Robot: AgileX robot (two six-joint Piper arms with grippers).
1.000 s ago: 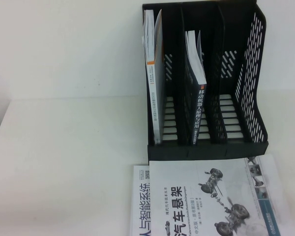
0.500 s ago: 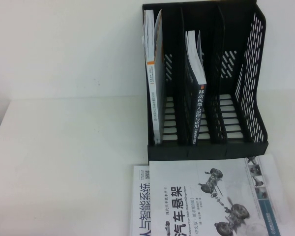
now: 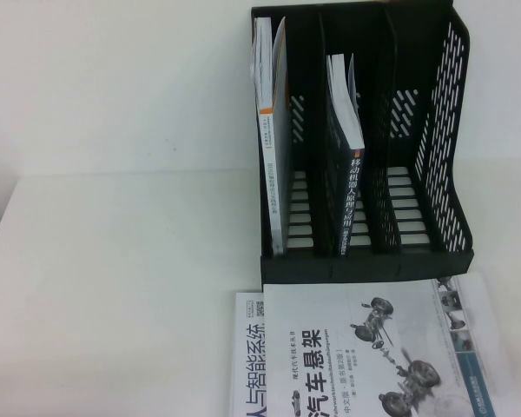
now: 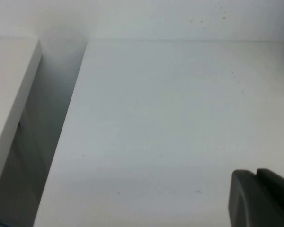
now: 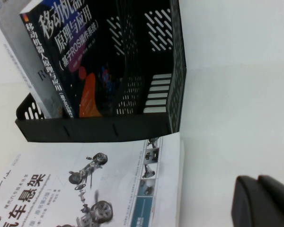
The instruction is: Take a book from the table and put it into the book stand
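Observation:
The dark navy book [image 3: 352, 195] stands upright in the middle slot of the black book stand [image 3: 434, 130], spine toward me. It also shows in the right wrist view [image 5: 75, 61], inside the stand [image 5: 177, 71]. Neither arm shows in the high view. My left gripper [image 4: 256, 174] is shut and empty over the bare white table [image 4: 170, 118], away from the stand. My right gripper [image 5: 257, 179] is shut and empty above the table, to the right of the stand's front corner.
A white book with an orange-edged spine [image 3: 269, 156] stands in the left slot. A white book with car-suspension drawings [image 3: 356, 347] lies flat in front of the stand, on top of another white book [image 3: 247, 365]. The right slot holds nothing. A gap [image 4: 47, 142] borders the table's left edge.

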